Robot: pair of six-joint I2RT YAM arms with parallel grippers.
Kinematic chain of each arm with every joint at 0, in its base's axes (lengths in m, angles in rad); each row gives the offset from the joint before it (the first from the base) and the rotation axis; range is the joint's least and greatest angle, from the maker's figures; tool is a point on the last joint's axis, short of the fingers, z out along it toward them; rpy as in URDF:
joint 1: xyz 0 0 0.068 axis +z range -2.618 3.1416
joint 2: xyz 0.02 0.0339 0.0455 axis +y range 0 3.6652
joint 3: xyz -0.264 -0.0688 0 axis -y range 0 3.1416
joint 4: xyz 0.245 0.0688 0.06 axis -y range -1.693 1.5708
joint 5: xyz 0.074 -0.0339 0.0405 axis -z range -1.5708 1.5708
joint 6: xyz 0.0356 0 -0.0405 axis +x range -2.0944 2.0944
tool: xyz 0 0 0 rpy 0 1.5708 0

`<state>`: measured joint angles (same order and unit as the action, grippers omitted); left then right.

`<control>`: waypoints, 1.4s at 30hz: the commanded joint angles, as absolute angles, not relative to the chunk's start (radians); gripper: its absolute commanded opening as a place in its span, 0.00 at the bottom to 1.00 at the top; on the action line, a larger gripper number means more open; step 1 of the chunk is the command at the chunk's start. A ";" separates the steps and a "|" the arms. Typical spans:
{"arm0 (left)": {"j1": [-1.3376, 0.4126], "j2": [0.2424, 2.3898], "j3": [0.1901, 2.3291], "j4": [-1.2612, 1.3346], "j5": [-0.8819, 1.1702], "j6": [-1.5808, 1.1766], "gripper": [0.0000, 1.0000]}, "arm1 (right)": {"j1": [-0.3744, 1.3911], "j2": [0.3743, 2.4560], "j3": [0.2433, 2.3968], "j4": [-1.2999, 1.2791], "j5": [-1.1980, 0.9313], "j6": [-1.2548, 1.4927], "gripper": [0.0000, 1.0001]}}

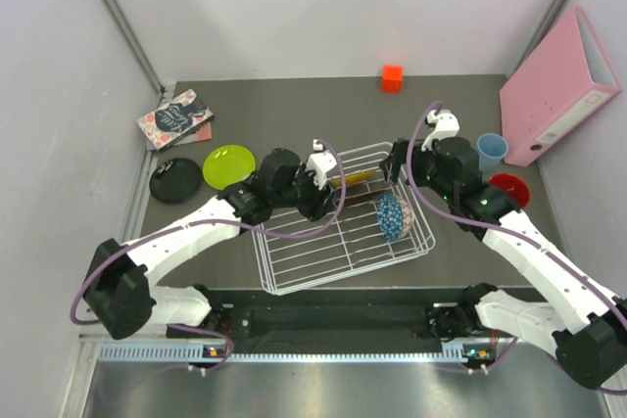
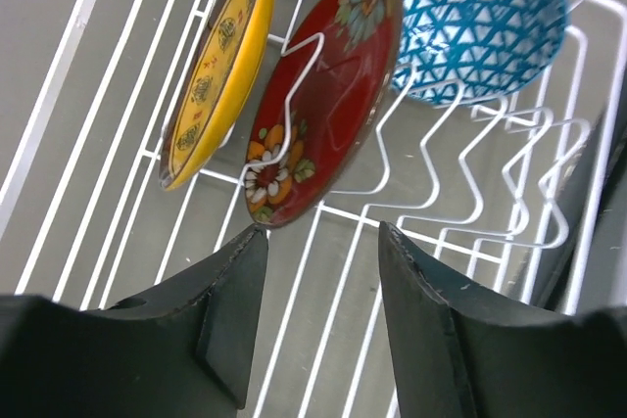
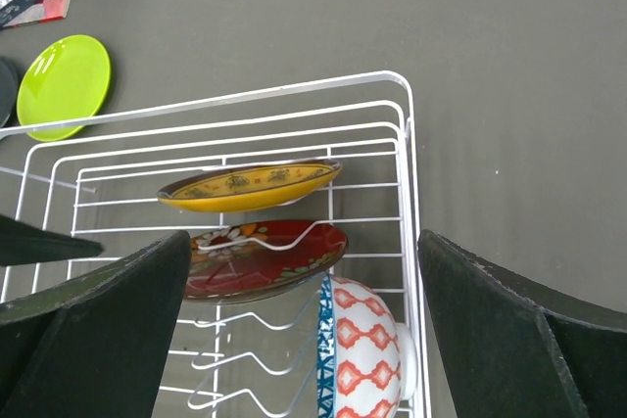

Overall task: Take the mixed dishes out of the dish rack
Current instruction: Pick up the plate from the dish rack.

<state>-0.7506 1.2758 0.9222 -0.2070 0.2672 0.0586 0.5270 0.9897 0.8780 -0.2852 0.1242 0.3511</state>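
Observation:
The white wire dish rack (image 1: 313, 256) sits at the table's middle. A yellow plate (image 2: 220, 66), a reddish flowered plate (image 2: 323, 95) and a blue patterned bowl (image 2: 480, 22) stand on edge in its slots. My left gripper (image 2: 318, 242) is open and empty well above the rack floor (image 2: 343, 340), its left fingertip near the reddish plate's lower rim. My right gripper (image 3: 304, 242) is open wide above the rack's far right corner (image 3: 407, 144), over the reddish plate (image 3: 265, 256) and bowl (image 3: 362, 359). The lime green plate (image 1: 228, 165) and black plate (image 1: 176, 180) lie on the table to the left.
A light blue cup (image 1: 491, 151) and a red bowl (image 1: 509, 188) stand right of the rack. A pink binder (image 1: 558, 85) leans at the back right. An orange-red cube (image 1: 392, 77) sits at the back. Books (image 1: 176, 119) lie at the back left.

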 commanded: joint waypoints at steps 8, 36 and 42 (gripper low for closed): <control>-0.755 1.408 0.953 0.041 0.373 0.144 0.52 | 0.532 0.989 0.868 -0.212 0.064 0.365 0.98; -0.776 1.509 0.994 0.052 0.377 0.247 0.00 | 0.534 0.979 0.851 -0.178 0.071 0.376 0.98; -0.773 1.451 1.045 0.006 0.364 0.285 0.00 | 0.532 0.971 0.865 -0.187 0.075 0.374 0.98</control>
